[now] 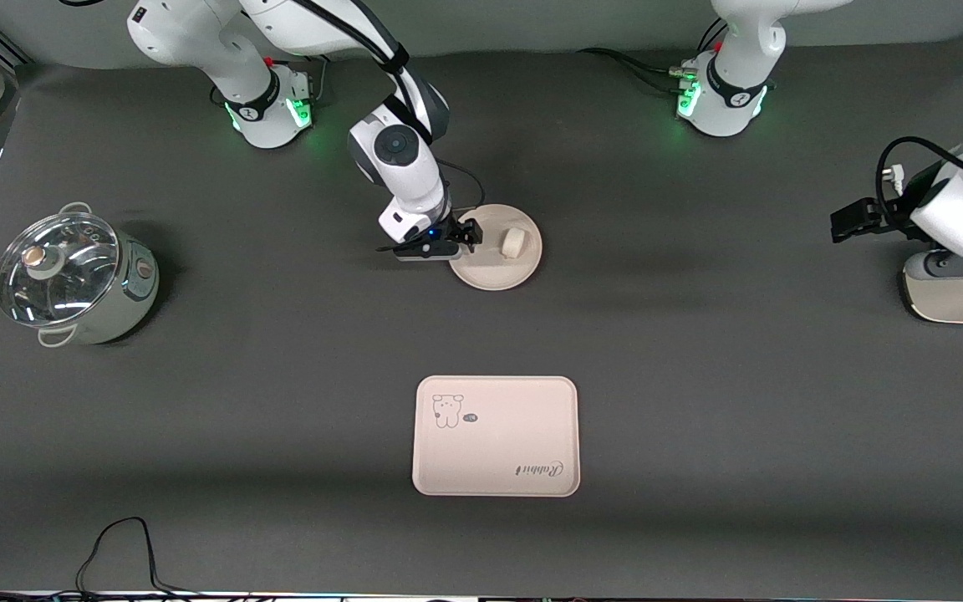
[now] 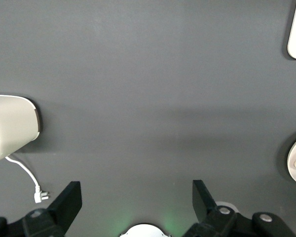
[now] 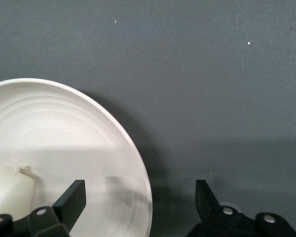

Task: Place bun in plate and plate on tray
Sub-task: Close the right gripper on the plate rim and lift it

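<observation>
- I've got the right gripper (image 1: 471, 237) at the plate (image 1: 523, 269) rim, fingers spread astride the edge: one over the dish, one outside.
- The bun (image 1: 513, 242) sits in the plate; the tray (image 1: 495, 436) lies bare at six o'clock from it.
- Risk: a thin rim pinch tilts the plate and rolls the bun out.
- Left gripper (image 1: 838, 227) waits, fingers apart. The pot (image 1: 76, 278) stands clear of my path.

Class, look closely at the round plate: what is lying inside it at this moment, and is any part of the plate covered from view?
The bun lies in the plate. The open right gripper straddles the plate's rim at the edge toward the right arm's end of the table, covering that part in the front view.
</observation>
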Robot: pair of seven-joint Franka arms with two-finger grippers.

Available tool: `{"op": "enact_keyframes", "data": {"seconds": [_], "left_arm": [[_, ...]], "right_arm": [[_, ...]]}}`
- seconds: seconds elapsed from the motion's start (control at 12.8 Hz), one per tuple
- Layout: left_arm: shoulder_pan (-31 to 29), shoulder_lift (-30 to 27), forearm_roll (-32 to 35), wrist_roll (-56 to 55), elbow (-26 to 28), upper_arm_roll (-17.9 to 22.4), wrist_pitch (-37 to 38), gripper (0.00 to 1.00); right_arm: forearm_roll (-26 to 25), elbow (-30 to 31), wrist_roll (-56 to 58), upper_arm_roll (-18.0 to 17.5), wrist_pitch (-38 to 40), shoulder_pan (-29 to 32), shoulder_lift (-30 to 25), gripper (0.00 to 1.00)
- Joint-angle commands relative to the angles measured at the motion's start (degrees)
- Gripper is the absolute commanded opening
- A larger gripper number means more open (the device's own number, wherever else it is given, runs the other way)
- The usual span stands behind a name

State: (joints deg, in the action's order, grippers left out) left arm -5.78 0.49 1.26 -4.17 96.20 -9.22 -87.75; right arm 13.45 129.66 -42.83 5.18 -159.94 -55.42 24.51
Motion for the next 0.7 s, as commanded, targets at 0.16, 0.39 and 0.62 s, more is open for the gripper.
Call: {"op": "enact_keyframes", "data": {"seconds": [0.16, 0.39, 0.62], "left_arm": [[0.4, -1.7, 0.5, 0.1, 1.9, 0.7, -0.9, 1.0], [0.4, -1.9, 0.5, 0.1, 1.8, 0.7, -0.5, 1.0], [0.4, -2.1, 0.5, 0.1, 1.8, 0.7, -0.1, 1.0]], "right_arm": [[1.8, -0.5, 0.2, 0.1, -1.0, -0.6, 0.7, 0.6], [1.8, -0.5, 0.3, 0.1, -0.9, -0.7, 0.5, 0.34], [1.8, -0.6, 0.5, 0.1, -0.8, -0.7, 0.5, 0.23]]}}
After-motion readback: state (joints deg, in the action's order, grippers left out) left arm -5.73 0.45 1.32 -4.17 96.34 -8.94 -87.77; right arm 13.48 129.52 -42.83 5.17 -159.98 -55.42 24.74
